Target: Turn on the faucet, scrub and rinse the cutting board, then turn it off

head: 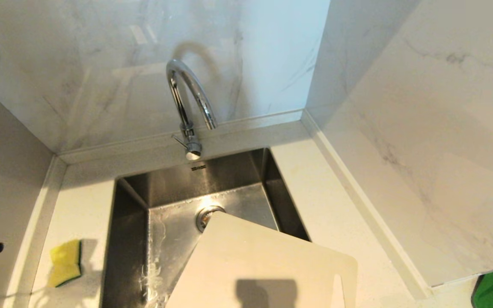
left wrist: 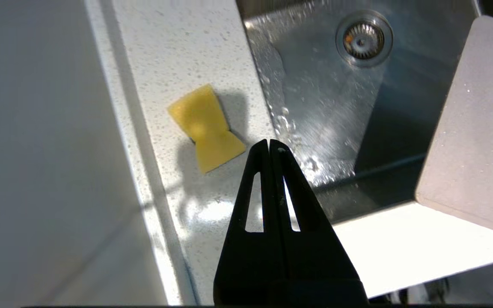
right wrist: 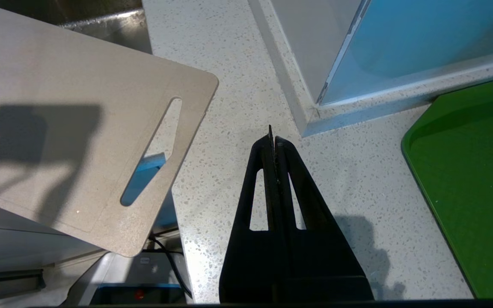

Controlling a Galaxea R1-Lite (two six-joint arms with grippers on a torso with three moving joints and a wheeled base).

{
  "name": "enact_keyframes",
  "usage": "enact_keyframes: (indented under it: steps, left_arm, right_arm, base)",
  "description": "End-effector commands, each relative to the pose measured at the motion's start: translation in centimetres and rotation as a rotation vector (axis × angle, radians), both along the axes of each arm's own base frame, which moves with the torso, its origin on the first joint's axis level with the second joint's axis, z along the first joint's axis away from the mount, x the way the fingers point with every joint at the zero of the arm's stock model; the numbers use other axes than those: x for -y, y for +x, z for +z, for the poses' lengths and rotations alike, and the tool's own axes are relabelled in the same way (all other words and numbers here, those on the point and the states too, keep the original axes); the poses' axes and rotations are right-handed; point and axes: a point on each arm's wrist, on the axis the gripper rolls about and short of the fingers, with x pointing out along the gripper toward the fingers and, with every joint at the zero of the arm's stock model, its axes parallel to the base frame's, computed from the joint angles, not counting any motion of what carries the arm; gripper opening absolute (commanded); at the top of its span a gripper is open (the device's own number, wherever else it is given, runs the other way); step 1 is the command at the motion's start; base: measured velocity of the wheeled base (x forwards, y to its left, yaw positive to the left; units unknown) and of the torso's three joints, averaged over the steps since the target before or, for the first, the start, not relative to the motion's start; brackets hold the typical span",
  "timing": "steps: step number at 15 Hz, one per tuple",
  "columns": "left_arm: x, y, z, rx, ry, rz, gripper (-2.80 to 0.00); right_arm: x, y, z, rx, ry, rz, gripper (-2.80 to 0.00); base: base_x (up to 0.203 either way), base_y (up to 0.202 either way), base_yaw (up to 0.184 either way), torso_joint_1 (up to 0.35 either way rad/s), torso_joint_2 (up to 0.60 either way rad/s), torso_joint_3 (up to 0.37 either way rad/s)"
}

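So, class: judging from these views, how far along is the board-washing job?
Possibly finished: no water runs from the faucet, yet the sink is wet. The cutting board leans over the sink; the sponge lies aside. Both grippers, left and right, are shut, empty.

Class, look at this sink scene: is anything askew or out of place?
Yes. The cutting board lies skewed across the sink, one corner overhanging the basin near the drain and the slotted end resting on the counter. No water runs from the faucet.
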Motion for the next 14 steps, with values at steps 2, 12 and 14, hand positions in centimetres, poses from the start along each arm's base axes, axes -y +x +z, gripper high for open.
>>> enact_keyframes:
  steps: [2, 12, 14]
  left_arm:
    - [0.0, -3.9, -3.5, 0.152, 0.014, 0.018, -2.8]
    - [0.1, -9.0, -9.9, 0.23, 0.033, 0.064, -2.8]
    - [0.1, -9.9, -10.8, 0.203, 0.034, 0.07, -2.8]
  right_arm:
    - [0.0, 0.0, 0.0, -0.001, 0.0, 0.001, -2.8]
    - [0.0, 0.0, 0.0, -0.001, 0.0, 0.001, -2.8]
    - [0.0, 0.0, 0.0, 0.0, 0.0, 0.001, -2.8]
  base:
    - [0.0, 0.0, 0.0, 0.0, 0.0, 0.0]
    - [0.0, 0.0, 0.0, 0.0, 0.0, 0.0]
    - [0.0, 0.0, 0.0, 0.0, 0.0, 0.0]
